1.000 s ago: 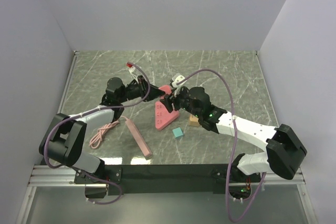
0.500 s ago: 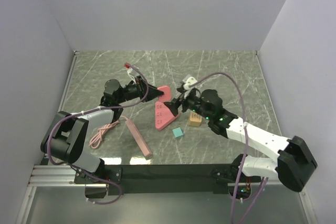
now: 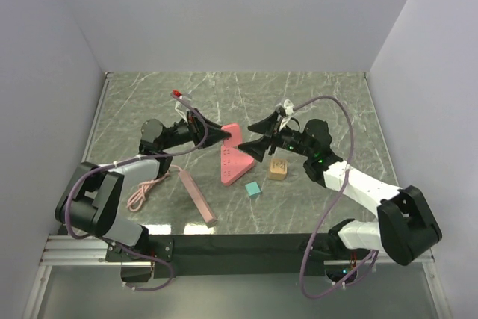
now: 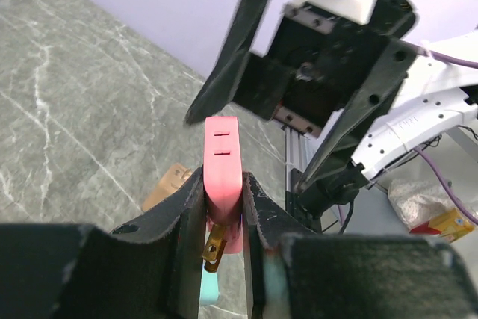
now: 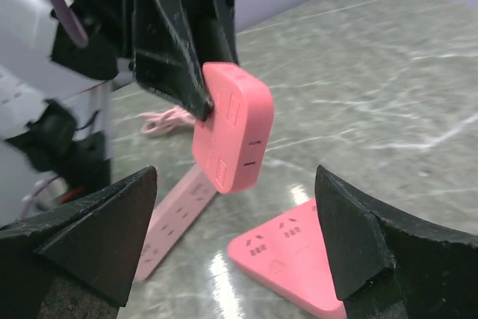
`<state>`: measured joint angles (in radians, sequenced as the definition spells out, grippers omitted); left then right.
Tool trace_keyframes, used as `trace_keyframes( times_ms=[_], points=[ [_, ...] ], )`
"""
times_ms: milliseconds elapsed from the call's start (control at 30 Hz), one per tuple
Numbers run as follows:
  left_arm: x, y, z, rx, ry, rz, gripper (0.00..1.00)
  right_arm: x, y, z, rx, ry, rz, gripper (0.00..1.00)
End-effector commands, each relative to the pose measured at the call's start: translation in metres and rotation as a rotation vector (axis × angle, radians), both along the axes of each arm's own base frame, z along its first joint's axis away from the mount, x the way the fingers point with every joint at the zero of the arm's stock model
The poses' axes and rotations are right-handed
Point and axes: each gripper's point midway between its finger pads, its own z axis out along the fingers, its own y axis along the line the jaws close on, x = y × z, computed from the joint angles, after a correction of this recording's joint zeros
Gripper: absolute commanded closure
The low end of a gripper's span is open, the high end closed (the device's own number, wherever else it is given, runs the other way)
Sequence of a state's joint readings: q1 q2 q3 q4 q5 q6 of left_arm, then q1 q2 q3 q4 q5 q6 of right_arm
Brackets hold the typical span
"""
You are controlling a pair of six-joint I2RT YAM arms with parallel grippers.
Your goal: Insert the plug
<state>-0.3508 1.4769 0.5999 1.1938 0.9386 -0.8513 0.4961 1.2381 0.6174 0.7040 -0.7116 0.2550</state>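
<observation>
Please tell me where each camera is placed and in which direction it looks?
Top external: above and behind the arms, looking down at the table; both arms show.
Left wrist: looks past the left gripper, shut on the pink adapter, toward the open right gripper.
Right wrist: looks between its own fingers back at the left gripper.
All three share the pink adapter.

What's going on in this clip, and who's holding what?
The left gripper is shut on a pink plug adapter and holds it up off the table, with a brass prong showing beneath. The right gripper faces it with its fingers spread wide, touching nothing. The pink triangular power strip lies flat on the table below them. The plug is not yet inserted.
</observation>
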Motion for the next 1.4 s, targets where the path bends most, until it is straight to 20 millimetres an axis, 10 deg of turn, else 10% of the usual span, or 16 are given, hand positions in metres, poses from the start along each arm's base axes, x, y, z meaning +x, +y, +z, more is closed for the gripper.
trace_keyframes(
  times_ms=[0,333,800,933,1367],
  points=[
    [-0.019,-0.002,0.025,-0.025,-0.126,-0.035,1.00,-0.017,0.011,0.030,0.085,-0.046,0.149,0.09],
    [-0.028,-0.014,0.023,-0.013,-0.141,-0.084,1.00,-0.032,0.016,0.040,0.144,-0.068,0.250,0.15],
    [-0.032,-0.019,0.029,-0.036,-0.156,-0.079,1.00,-0.035,0.025,0.028,0.127,-0.033,0.316,0.66],
    [-0.025,-0.018,0.029,-0.030,-0.154,-0.040,1.00,-0.031,0.025,0.028,0.128,-0.029,0.296,1.00],
    [-0.008,-0.020,0.020,0.034,-0.130,0.054,0.89,-0.010,0.021,0.031,0.128,0.019,0.144,1.00]
  ],
)
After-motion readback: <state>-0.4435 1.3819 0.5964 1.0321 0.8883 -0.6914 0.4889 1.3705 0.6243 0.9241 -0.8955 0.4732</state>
